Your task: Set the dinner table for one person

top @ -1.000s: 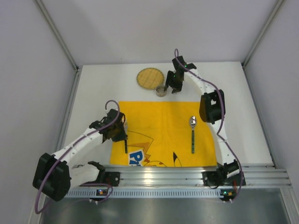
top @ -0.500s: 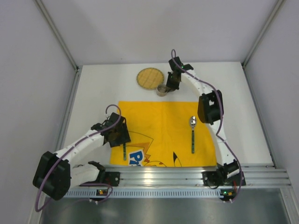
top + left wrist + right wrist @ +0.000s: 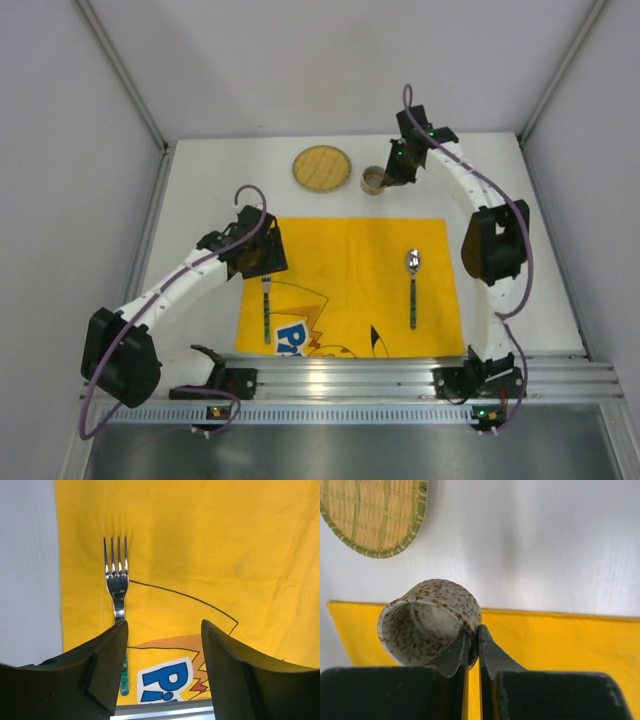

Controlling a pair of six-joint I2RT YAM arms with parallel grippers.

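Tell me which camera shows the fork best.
The left wrist view: the fork lies close up on the yellow mat, tines clear. The top view shows it small; the right wrist view shows none of it.

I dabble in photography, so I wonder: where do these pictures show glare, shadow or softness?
Top external view: a bright glare patch on the aluminium rail. Left wrist view: the fork is sharp, its tines glinting. Right wrist view: a soft grey shadow on the white table beyond the speckled cup.
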